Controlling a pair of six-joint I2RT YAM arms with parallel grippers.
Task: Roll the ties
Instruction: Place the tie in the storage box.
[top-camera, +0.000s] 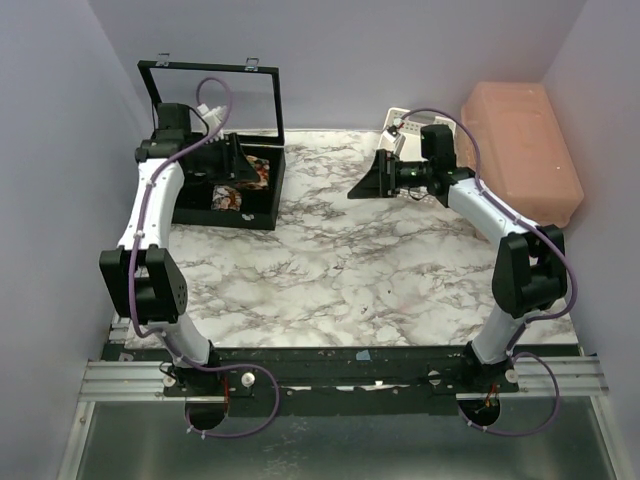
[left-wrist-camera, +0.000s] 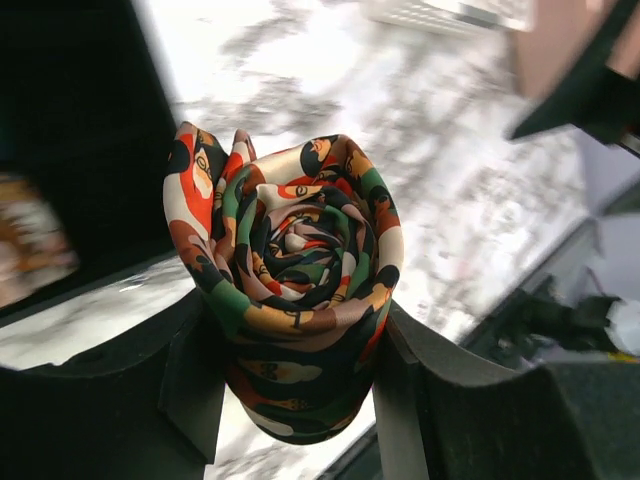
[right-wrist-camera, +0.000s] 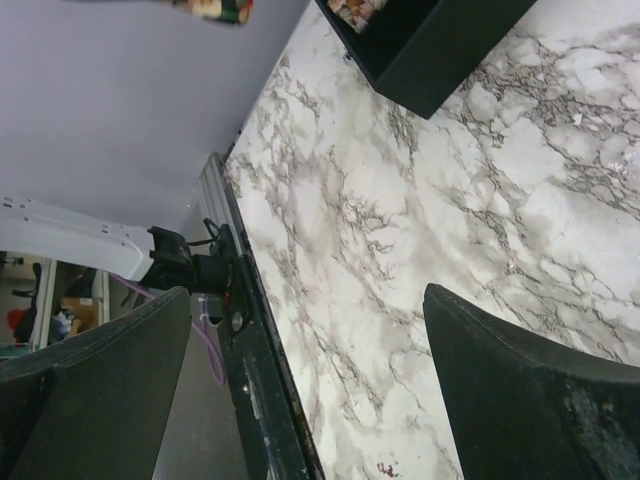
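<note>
Between the fingers (left-wrist-camera: 195, 385) of my left gripper (left-wrist-camera: 300, 400) sits a rolled tie (left-wrist-camera: 290, 270), a tight spiral of dark fabric with red, orange and green print. The jaws are closed down to the roll's width and pinch its lower half from both sides, with the coil's open end facing the wrist camera. From above, this gripper (top-camera: 235, 165) hangs over the right part of the black box (top-camera: 225, 217). I cannot tell exactly how high above the box floor the roll is.

I judge the step in hand to be setting this roll into the box. To do it well, I should hold the squeeze steady so the spiral does not spring loose, then lower it straight into a free spot. The jaws should part only once the roll rests on the floor, preferably braced against a wall or a neighbour.

At least one other printed tie (top-camera: 226, 198) already lies inside, so I must not come down on it. The box's near wall and its raised lid (top-camera: 215, 95) behind hem in my approach.

My right gripper (right-wrist-camera: 310, 380) is wide open and empty, hovering above the marble tabletop (top-camera: 330, 270) well clear of the box. A pink bin (top-camera: 520, 150) and a white basket (top-camera: 400, 122) stand at the far right, out of my way.
</note>
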